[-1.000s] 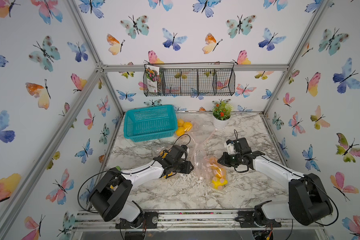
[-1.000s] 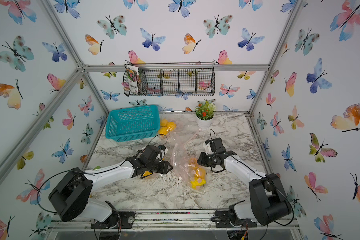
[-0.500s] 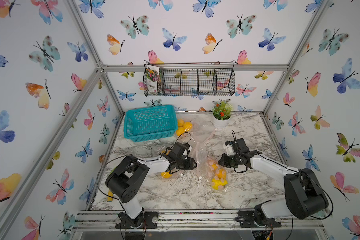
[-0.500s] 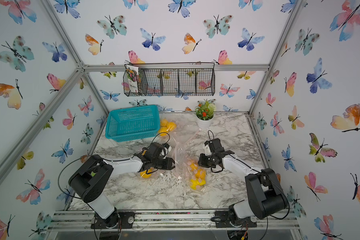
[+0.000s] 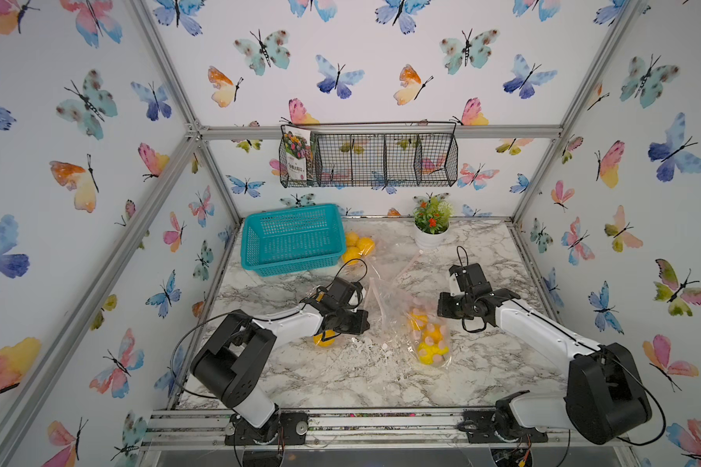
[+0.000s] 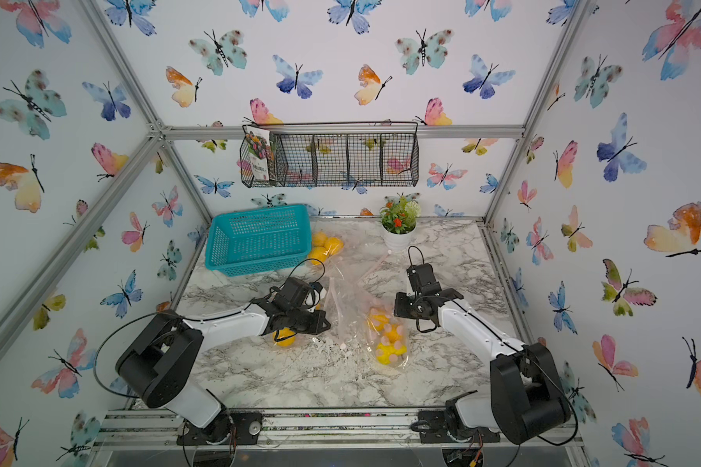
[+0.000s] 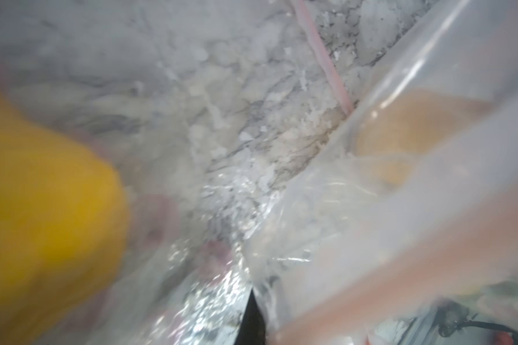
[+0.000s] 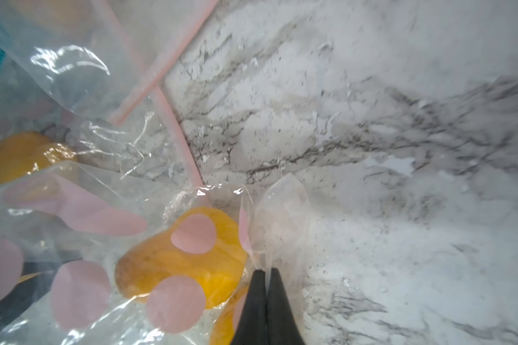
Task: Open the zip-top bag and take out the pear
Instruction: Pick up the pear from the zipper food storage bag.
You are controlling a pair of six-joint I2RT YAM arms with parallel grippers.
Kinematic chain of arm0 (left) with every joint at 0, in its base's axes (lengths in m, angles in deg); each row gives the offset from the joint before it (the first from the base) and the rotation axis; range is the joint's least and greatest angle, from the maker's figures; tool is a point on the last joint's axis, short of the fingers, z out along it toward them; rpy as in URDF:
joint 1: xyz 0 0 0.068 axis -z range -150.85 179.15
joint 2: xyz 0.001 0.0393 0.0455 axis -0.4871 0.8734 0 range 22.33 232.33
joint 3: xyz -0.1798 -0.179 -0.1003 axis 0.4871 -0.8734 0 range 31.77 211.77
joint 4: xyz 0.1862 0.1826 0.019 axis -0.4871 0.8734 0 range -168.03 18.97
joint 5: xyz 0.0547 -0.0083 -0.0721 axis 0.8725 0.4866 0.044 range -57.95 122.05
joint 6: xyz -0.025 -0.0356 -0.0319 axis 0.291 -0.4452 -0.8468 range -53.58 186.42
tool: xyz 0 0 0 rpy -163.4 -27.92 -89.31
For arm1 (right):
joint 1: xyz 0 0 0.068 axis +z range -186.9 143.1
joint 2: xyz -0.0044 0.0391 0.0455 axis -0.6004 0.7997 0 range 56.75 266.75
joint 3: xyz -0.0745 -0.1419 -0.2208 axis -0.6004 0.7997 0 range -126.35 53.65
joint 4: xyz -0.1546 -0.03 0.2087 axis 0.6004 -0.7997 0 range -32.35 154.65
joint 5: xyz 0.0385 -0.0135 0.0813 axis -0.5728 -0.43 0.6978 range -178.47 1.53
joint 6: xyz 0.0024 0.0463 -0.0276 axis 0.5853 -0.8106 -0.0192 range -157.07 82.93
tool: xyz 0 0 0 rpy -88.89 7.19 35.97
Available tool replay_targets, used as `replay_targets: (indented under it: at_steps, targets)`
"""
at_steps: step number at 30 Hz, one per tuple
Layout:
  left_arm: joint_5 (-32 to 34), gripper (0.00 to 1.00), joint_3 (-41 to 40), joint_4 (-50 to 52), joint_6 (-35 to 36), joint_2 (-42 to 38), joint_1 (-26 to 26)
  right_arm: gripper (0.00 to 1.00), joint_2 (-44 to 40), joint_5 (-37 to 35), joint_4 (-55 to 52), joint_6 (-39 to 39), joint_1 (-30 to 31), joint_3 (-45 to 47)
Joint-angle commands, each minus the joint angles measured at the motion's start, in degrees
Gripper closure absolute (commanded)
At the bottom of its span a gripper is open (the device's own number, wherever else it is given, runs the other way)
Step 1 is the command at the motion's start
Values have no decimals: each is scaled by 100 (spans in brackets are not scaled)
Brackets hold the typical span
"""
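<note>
two pinches: left gripper and right gripper fingers clamp zip-top bag film; pulled apart, slick film could slip, or drag the pear beside the right fingers.

A marble-patterned table fills the floor of the booth, its surface chipped white in places, as the right wrist view also shows. At its far left corner stands a teal plastic basket, seen in both top views, and a few round yellow fruits lie just beside it. A small potted plant with red flowers in a white pot stands by the back wall. Above, a black wire basket hangs from the metal frame, with a flower packet upright in its leftmost compartment. Butterfly wallpaper covers every wall.
</note>
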Motion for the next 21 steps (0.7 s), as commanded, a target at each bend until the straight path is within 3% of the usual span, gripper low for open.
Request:
replay_targets:
  at_steps: [1, 3, 7, 9, 11, 15, 18, 21]
  targets:
    - [757, 100, -99, 1093, 391, -305, -148, 97, -35, -552, -355, 203, -31, -286]
    - [1004, 100, 32, 1438, 477, -219, -149, 97, 69, -431, -424, 199, -34, -397]
    - [1715, 100, 160, 2089, 603, -112, -149, 97, 125, -953, -726, 324, -33, -639]
    - [1856, 100, 180, 2207, 614, -217, -148, 97, 70, -697, -623, 421, -31, -643]
    - [1572, 82, 229, 2057, 629, -402, -144, 97, 104, -238, -432, 471, -29, -591]
    - [1127, 56, 371, 1757, 419, -973, -149, 97, 382, 422, -401, 509, -28, -501]
    - [1252, 50, 525, 1879, 274, -1331, -157, 97, 342, 524, -254, 455, -29, -340]
    - [1213, 55, 535, 1866, 143, -1597, -166, 97, 345, 563, -216, 436, -25, -300]
